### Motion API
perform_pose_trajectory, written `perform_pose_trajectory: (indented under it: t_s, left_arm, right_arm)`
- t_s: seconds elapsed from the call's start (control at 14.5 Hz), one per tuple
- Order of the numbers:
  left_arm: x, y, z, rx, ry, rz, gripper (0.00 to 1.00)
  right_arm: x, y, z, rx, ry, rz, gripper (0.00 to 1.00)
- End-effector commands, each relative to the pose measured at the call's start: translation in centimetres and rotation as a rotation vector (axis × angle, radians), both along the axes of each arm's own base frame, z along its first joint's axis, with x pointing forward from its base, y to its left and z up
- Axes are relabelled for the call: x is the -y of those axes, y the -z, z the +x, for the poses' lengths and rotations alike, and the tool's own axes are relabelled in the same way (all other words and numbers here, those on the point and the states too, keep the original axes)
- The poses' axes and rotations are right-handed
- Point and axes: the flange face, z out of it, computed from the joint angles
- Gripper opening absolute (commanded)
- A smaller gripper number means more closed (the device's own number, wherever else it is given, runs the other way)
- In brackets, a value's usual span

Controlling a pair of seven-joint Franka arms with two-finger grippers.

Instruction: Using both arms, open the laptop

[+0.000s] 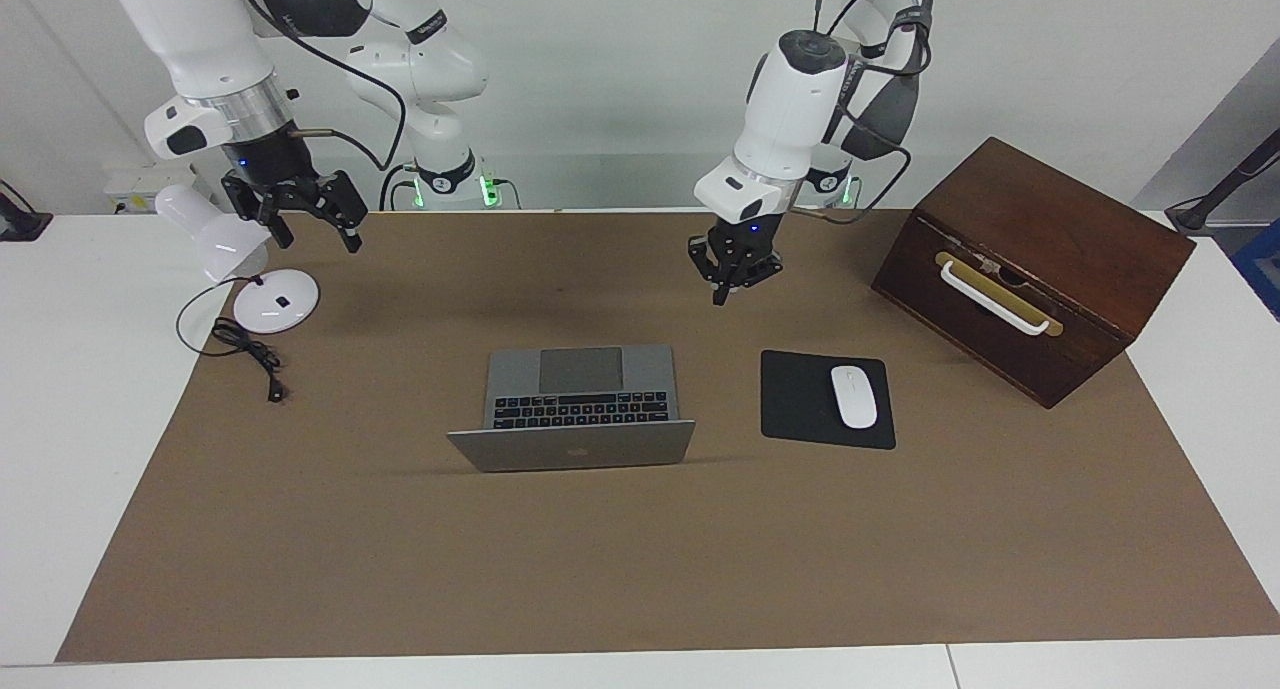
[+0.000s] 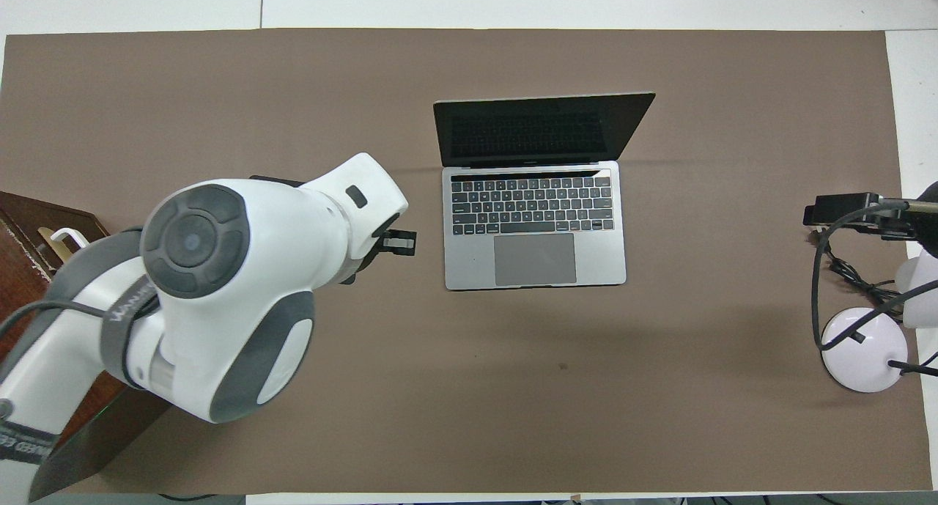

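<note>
The silver-grey laptop stands open in the middle of the brown mat, with its black keys and grey trackpad showing. Its lid is raised on the side away from the robots. In the overhead view the laptop shows its dark screen. My left gripper hangs in the air over bare mat beside the laptop's trackpad corner, apart from the laptop; it also shows in the overhead view. My right gripper is open and empty, raised near the lamp at the right arm's end.
A black mouse pad with a white mouse lies beside the laptop toward the left arm's end. A brown wooden box with a white handle stands past it. A white desk lamp and its black cable sit at the right arm's end.
</note>
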Motion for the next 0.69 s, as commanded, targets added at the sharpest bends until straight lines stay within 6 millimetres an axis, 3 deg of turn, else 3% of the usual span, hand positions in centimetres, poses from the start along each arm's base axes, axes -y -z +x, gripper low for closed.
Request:
perform_pose_trajectory:
  t_s: [0.0, 0.07, 0.21, 0.62]
  left_arm:
    - [-3.7, -2.9, -0.9, -0.021, -0.001, 0.031, 0.33]
    - [-4.9, -3.5, -1.0, -0.03, -0.019, 0.034, 0.99]
    - [-7.4, -4.4, -0.8, -0.039, -0.043, 0.06, 1.0]
    - [-16.1, -6.1, 0.5, -0.049, -0.195, 0.097, 1.0]
  right_arm:
    - [-0.1, -0.7, -0.1, 0.006, 0.007, -0.019, 1.0]
    - [-0.3, -0.8, 0.2, 0.011, 0.001, -0.02, 1.0]
    - [-1.3, -1.3, 1.0, 0.01, -0.021, -0.024, 1.0]
    - [-2.1, -1.6, 0.5, -0.045, -0.064, -0.028, 1.0]
